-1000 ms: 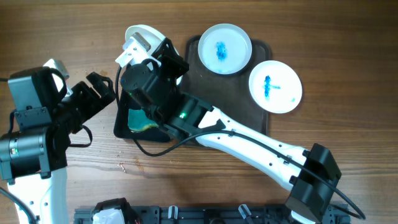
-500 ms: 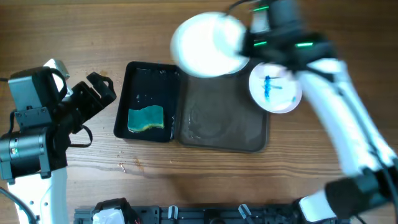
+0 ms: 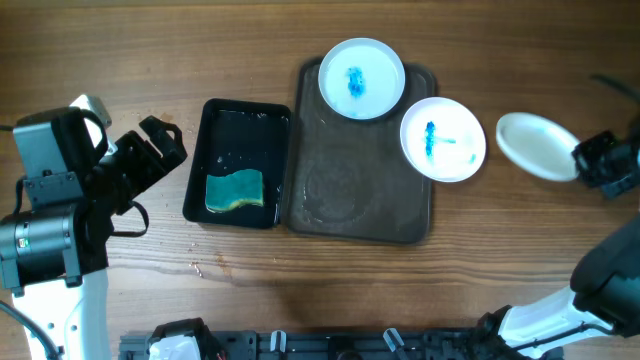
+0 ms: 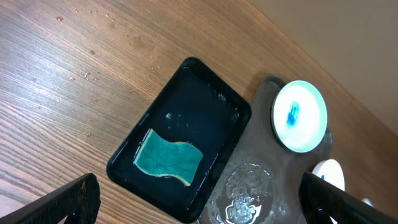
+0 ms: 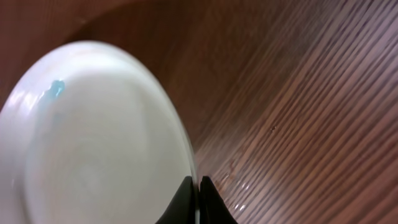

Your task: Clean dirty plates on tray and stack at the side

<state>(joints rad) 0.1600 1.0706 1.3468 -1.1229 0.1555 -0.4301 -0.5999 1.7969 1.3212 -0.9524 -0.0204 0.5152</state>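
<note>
**Right hand [image 3: 590,160] clamped on the rim of a wiped plate [image 3: 535,146], right of the brown tray [image 3: 350,195].**

The fingertips [image 5: 210,203] pinch the plate's thin edge, one on each face. The plate is tilted, and whether it touches the table [image 3: 400,290] cannot be told. Its face is almost plain white, with a faint blue trace near one edge. Judged rigid, glossy and breakable, the plate is probably slippery if damp, so a rim pinch is the only practical hold and a low, gentle set-down is advised. The brown tray carries two smeared plates [image 3: 361,78], just beside each other at its top and right edges, each with a blue mark at the centre. The black tray [image 3: 200,160] beside it holds a green sponge [image 3: 234,190] and looks wet. The left hand [image 3: 160,145] waits with fingers spread and empty, left of the black tray.
</note>
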